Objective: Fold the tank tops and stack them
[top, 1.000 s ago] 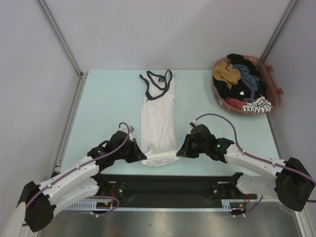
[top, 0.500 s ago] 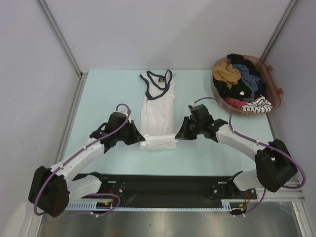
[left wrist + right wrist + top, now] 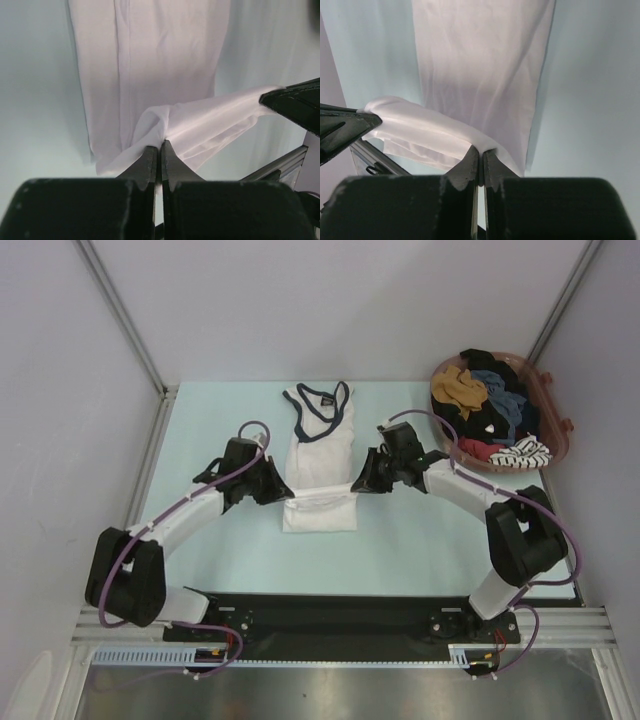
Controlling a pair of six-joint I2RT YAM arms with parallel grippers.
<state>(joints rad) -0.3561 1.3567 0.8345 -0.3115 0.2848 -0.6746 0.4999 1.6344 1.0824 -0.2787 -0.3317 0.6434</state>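
The white tank top (image 3: 320, 455) with dark navy trim lies lengthwise on the pale green table, straps at the far end. Its hem is lifted and carried over its middle. My left gripper (image 3: 288, 497) is shut on the hem's left corner; the pinch shows in the left wrist view (image 3: 160, 144). My right gripper (image 3: 356, 487) is shut on the hem's right corner, which shows in the right wrist view (image 3: 481, 150). The hem stretches as a raised band between them. A slate grey-blue cloth (image 3: 500, 390) shows among the clothes in the basket.
A brown basket (image 3: 556, 410) at the far right holds a jumble of black, mustard, red and striped clothes. Grey walls stand along the table's left and back. A black rail (image 3: 330, 615) runs along the near edge.
Both grippers have carried the hem away from the near edge, towards the straps. The lower part of the top now lies doubled under the raised hem.
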